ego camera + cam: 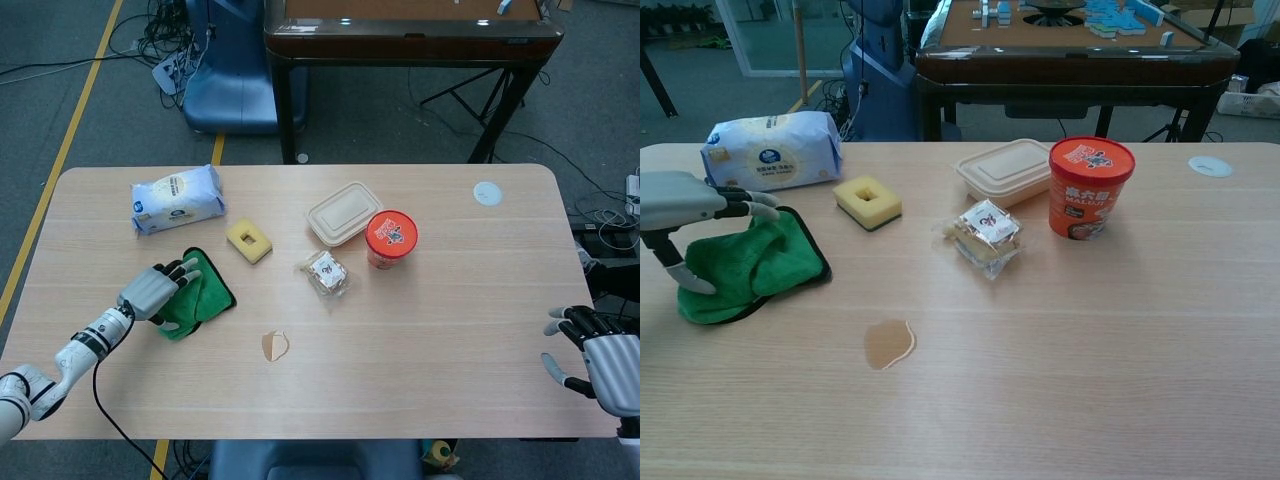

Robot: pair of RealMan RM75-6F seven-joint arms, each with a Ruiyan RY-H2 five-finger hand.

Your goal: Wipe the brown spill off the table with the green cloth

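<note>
Early yet. The brown spill lies untouched on the table, a small puddle with its outline whole, toward the front edge and well apart from everything else.

The green cloth lies bunched on the table's left part, near the spill but not touching it, just in front of the white wipes pack and to the left of the yellow sponge.

The left hand is over the cloth's left part, fingers spread and reaching across the top of the folds, thumb down by the near edge. It holds nothing: the fingers have not closed, and I cannot tell whether they touch the fabric. The cloth is flat on the table, not lifted.

The right hand is at the table's far right edge, fingers apart, empty, well away from the work.

Bystanders: lidded takeaway box, orange instant-noodle cup, wrapped snack, all behind the spill.

Judgement: nothing done yet. Left to do: close on the cloth, carry it to the puddle, wipe until the brown is gone.
</note>
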